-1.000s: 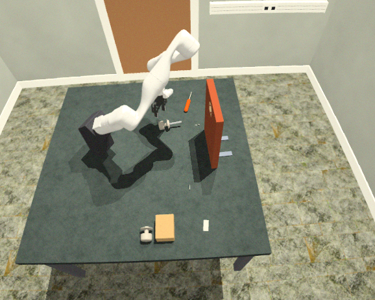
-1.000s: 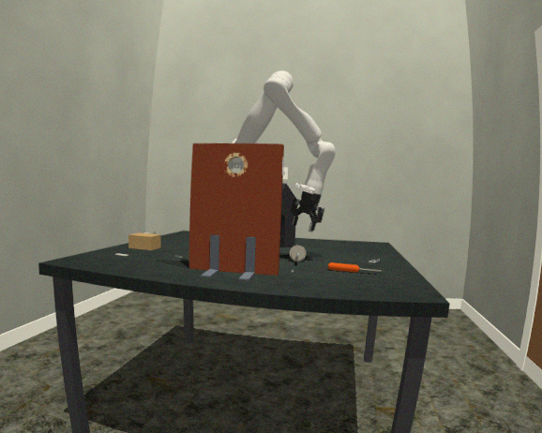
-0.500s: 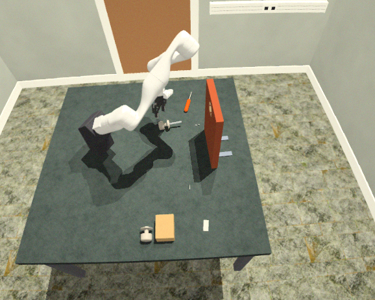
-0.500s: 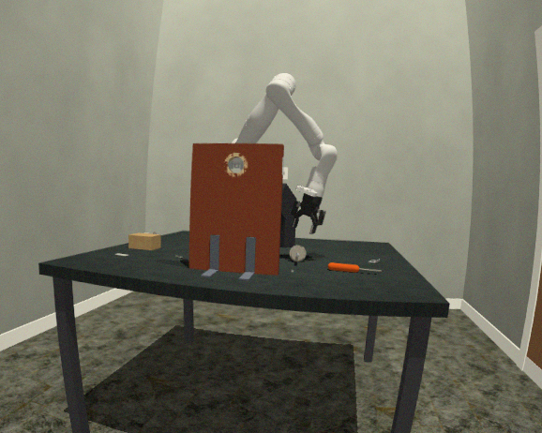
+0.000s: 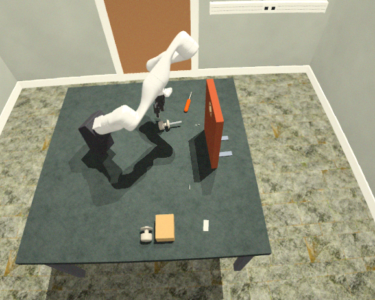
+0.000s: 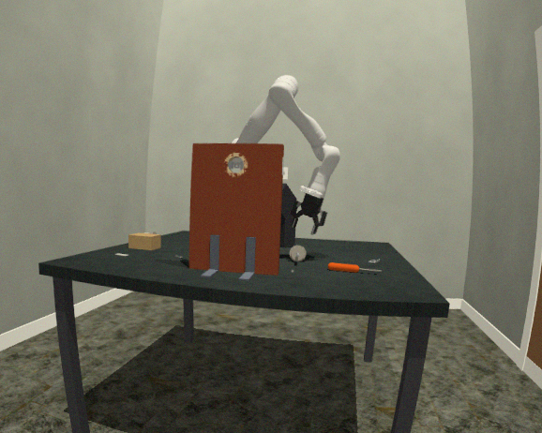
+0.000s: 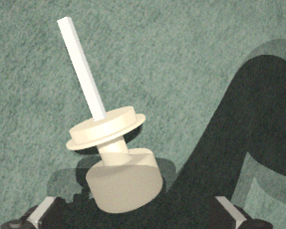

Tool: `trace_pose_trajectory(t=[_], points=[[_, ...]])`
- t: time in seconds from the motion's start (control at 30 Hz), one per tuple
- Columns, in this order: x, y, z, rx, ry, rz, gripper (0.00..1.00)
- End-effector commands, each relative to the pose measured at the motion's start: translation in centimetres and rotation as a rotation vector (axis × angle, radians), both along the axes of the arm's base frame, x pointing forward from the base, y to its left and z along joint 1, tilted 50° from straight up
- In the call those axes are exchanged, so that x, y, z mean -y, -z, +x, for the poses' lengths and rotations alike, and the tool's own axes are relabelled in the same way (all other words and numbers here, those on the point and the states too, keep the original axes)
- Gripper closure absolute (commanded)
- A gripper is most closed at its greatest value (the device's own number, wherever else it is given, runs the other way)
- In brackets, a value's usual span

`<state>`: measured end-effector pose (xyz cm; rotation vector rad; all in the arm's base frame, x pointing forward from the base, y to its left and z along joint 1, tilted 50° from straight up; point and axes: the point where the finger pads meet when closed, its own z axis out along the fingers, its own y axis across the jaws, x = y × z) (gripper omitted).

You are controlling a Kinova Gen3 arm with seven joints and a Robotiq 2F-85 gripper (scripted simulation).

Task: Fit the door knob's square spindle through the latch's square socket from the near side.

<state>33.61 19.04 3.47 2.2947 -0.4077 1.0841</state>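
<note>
A dark green table [image 5: 85, 208] stands on a mottled stone-pattern floor [image 5: 312, 182], in a grey-walled room w/ white skirting, a brown door [image 5: 148, 30] and a white wall vent [image 5: 268, 6].

Landmark: the upright orange-red wood panel [image 5: 213, 120], held by two grey brackets [image 6: 231, 255]. The door knob [image 5: 165, 125] lies on its side on the table, on the robot's side of the panel, spindle [image 5: 176, 123] pointing toward the panel but well apart from it. The gripper [image 5: 158, 108] hangs above the knob, fingers spread wide, holding nothing.

Top view: a second knob [image 5: 146, 234] beside a tan block [image 5: 165, 227], and a small white piece [image 5: 205, 225], all near the table's front edge, far from the panel. An orange screwdriver [image 5: 187, 103] lies between gripper and panel.

Exterior view alone shows the latch socket [image 6: 235, 164] high on the panel's far face, ringed in tan. Wrist view alone gives detail: round plate [image 7: 106, 128], square white spindle, fingertips at the lower corners either side of the knob.
</note>
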Motion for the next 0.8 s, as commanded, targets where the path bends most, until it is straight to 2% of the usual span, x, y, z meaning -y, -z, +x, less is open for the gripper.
trace_pose_trajectory(t=[0.0,0.1,0.47,0.7,0.77], points=[[0.03,0.26,0.05,-0.025,-0.019,-0.043,0.1],[0.03,0.4,0.16,-0.038,-0.03,-0.064,0.1],[0.01,0.9,0.57,-0.042,-0.034,-0.071,0.1],[0.02,1.0,0.66,-0.086,-0.079,-0.146,0.1],[0.02,1.0,0.66,-0.086,-0.079,-0.146,0.1]])
